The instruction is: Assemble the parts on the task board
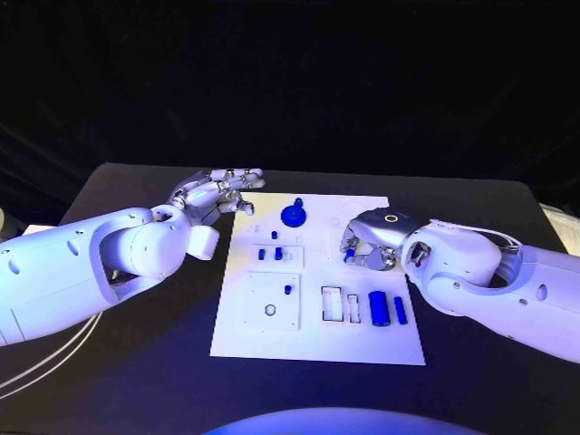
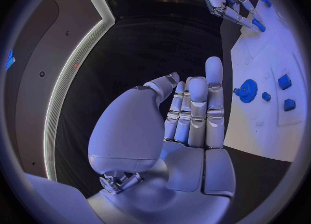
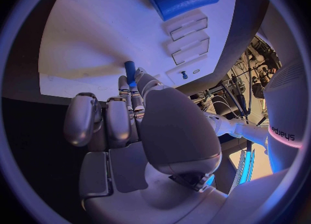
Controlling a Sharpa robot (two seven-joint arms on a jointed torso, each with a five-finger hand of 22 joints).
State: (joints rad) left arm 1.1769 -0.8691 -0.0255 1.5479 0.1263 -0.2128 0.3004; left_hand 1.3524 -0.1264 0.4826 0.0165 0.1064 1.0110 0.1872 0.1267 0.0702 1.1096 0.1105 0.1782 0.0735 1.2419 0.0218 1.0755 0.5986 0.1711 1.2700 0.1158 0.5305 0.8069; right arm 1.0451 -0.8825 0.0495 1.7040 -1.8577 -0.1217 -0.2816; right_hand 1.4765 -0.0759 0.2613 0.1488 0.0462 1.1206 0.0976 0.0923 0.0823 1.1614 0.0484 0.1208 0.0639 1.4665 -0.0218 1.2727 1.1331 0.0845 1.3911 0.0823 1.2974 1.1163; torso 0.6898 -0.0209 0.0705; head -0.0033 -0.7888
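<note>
Left hand: we saw the left hand [image 1: 218, 192] hovering over the counter [image 1: 133, 190] just beside the task board's far left corner, fingers [image 2: 197, 110] straight and close together, holding nothing.
Right hand: we found the right hand [image 1: 369, 240] lowered over the board's right side, fingers curled, a small blue peg [image 3: 130, 71] pinched at its fingertips and held above the board.
Task board: we saw the white task board [image 1: 316, 344] lying flat in the middle of the black counter.
Gear: we counted one blue gear [image 1: 294, 216] near the board's far edge.
Cylinders: we counted two blue cylinders [image 1: 381, 309] side by side at the near right, one thick, one thin.
Small parts: we counted about four small blue pieces [image 1: 275, 255] left of centre; the exact number we could not tell.
</note>
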